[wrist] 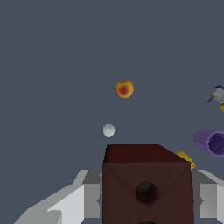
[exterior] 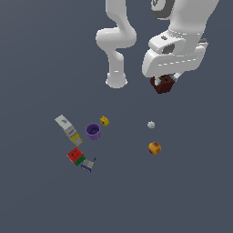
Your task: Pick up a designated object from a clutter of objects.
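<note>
Gripper (exterior: 164, 81) pinches one brown block (wrist: 146, 183), lifted clear of the floor (exterior: 41, 54); fingers (wrist: 74, 202) press both sides. On the floor: one purple cup (exterior: 93, 131), contents not discernible; one yellow piece (exterior: 104, 120); one red-green cube (exterior: 76, 156); one grey-white box (exterior: 68, 128); one orange ball (exterior: 154, 148); one white ball (exterior: 151, 124).
</note>
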Robot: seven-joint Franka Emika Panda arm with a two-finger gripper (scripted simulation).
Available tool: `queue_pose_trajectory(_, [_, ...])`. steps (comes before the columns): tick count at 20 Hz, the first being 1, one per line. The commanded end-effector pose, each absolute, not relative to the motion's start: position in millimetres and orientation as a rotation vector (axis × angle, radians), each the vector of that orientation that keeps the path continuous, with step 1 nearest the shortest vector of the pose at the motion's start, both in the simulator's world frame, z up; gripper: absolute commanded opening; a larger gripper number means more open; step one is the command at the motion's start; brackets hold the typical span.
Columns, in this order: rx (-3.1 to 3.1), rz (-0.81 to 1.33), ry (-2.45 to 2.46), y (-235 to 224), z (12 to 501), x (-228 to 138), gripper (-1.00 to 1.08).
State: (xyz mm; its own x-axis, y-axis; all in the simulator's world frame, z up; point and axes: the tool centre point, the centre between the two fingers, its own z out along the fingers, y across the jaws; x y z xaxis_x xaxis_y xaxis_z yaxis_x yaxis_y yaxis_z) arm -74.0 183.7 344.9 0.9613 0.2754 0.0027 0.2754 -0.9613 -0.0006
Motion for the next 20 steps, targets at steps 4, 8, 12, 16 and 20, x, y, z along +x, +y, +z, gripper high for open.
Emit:
queue_pose_trajectory(4, [-3.111,-0.001,-0.436,185,363,-73,-1.0])
queue_pose_trajectory(8, [-3.111,0.0,-0.436,185,365,-72,-1.0])
queue_pose_trajectory(12, [-3.111,0.001,-0.436,186,365,-71,-1.0])
queue_pose_trajectory(16, [-3.111,0.001,-0.436,187,370,-65,-1.0])
queue_pose_trajectory(20, [-3.111,0.001,-0.436,189,378,-56,-1.0])
